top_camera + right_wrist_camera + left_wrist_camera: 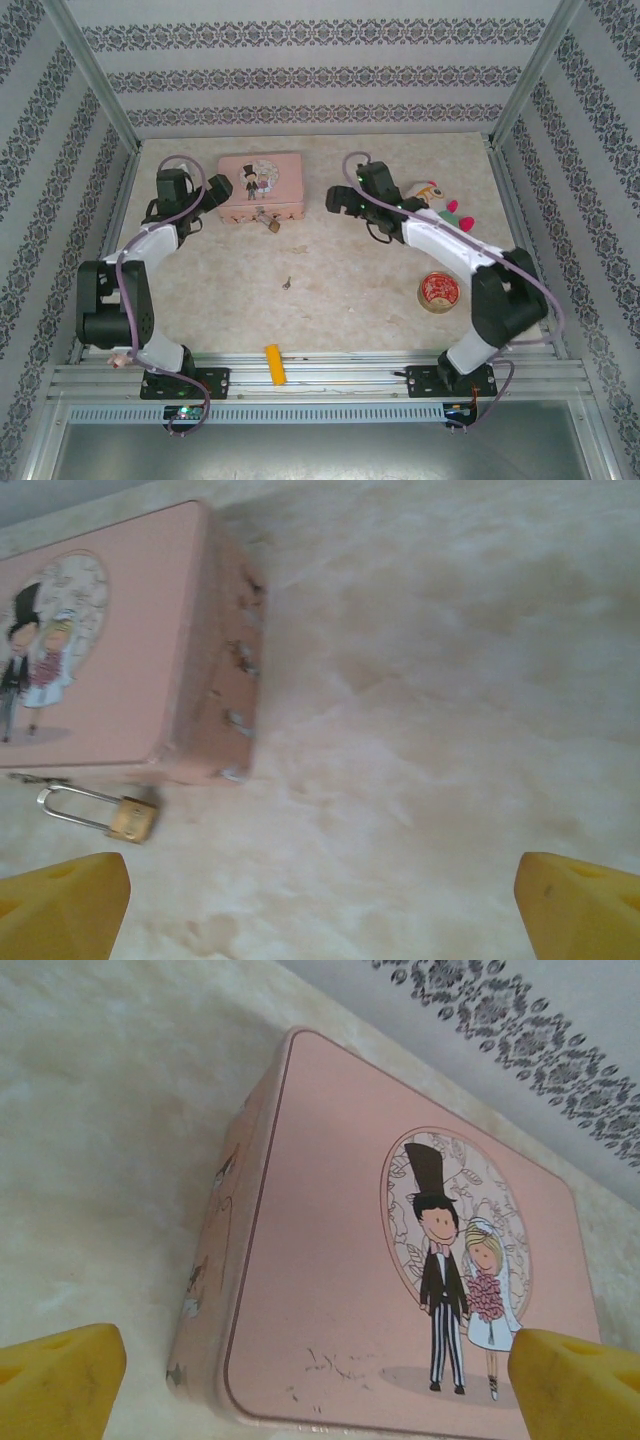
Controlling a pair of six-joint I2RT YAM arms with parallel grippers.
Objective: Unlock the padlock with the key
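The small brass padlock (272, 224) with its silver shackle lies on the table against the front edge of the pink tin (260, 187). In the right wrist view the padlock (128, 817) sits below the tin (110, 650), hooked at its latch. The thin dark key (288, 283) lies alone on the table, nearer the arms. My left gripper (213, 193) hovers at the tin's left end, open, with the lid of the tin (340, 1290) between its yellow fingertips (60, 1380). My right gripper (338, 198) is open to the right of the tin, over bare table (400, 780).
A yellow oblong block (274, 364) lies on the rail at the near edge. A plush toy (442, 207) rests at the right behind the right arm, and a round red-topped roll (438, 292) stands beside that arm's base. Patterned walls enclose three sides.
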